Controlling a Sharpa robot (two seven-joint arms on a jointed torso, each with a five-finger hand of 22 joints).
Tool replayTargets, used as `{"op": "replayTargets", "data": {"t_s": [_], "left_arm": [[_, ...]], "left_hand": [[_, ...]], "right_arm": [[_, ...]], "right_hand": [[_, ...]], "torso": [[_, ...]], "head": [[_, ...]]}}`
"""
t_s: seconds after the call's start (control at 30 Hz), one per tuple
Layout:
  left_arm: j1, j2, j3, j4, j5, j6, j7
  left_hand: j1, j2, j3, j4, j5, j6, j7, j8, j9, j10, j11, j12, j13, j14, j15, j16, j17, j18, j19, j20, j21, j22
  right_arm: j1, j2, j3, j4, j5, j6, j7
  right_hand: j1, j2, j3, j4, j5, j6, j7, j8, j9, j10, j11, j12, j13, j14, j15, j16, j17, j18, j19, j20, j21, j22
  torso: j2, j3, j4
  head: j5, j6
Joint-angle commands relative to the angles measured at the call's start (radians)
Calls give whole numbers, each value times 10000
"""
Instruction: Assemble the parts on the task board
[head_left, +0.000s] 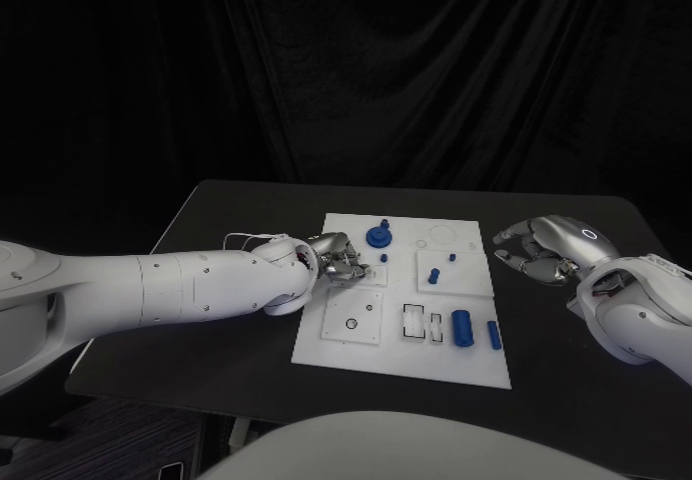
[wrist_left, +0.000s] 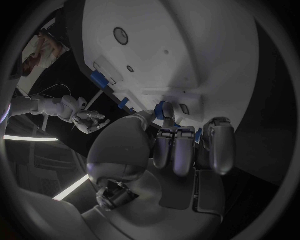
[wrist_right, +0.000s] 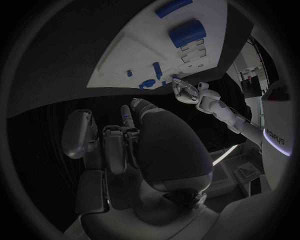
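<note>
The white task board (head_left: 411, 345) lies mid-table. My left hand (head_left: 335, 258) is at the board's left edge, fingers curled in, pinching a small blue part (wrist_left: 164, 110) between thumb and fingers just over the board. A blue gear-like part (head_left: 378, 237) stands at the board's far side. Two small blue pegs (head_left: 434, 272) stand near the middle. A blue cylinder (head_left: 463, 327) and a blue bar (head_left: 493, 335) lie at the near right. My right hand (head_left: 545, 250) hovers off the board's right edge, fingers curled in on nothing. The right wrist view shows the board (wrist_right: 125, 55) and cylinder (wrist_right: 186, 32).
The black table (head_left: 216, 330) runs round the board, with bare room to its left, right and front. Empty square sockets (head_left: 353, 325) and slotted recesses (head_left: 421, 322) sit on the board's near half.
</note>
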Motion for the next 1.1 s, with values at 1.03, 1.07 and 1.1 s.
{"op": "replayTargets", "data": {"t_s": [1.03, 1.07, 1.1], "left_arm": [[-81, 97, -7, -142, -28, 401, 68], [-82, 95, -7, -135, -28, 412, 78], [-83, 92, -7, -128, -28, 422, 93]], "left_hand": [[-269, -33, 63, 132, -716, 50, 30, -188, -188, 1055, -50, 36, 2634, 1075, -57, 66, 2633, 99, -12, -28, -85, 1290], [-345, -42, 22, 192, -920, 73, 39, -219, -220, 1055, -42, 36, 2634, 1075, -50, 66, 2633, 100, -14, -22, -97, 1292], [-375, -46, 1, 217, -987, 85, 42, -230, -232, 1055, -39, 36, 2634, 1075, -48, 66, 2633, 101, -18, -19, -106, 1290]], "right_arm": [[-43, -14, 4, 19, -36, -112, -78], [-44, -16, 4, 21, -36, -111, -78], [-44, -17, 4, 22, -36, -108, -80]], "right_hand": [[76, -62, 49, -17, 42, 104, -4, -57, -13, 428, 81, -52, 1845, 762, 49, -45, 1875, 188, -44, -11, -57, 1522], [73, -70, 55, -21, 47, 99, 0, -64, -18, 439, 82, -46, 1859, 765, 48, -40, 1882, 186, -37, -11, -48, 1525], [73, -70, 55, -21, 47, 99, 0, -64, -18, 439, 82, -46, 1859, 765, 48, -40, 1882, 186, -37, -11, -48, 1525]], "torso": [[2, 2, 1], [2, 1, 0], [2, 0, 2]], "head": [[2, 1], [6, 1], [5, 1]]}}
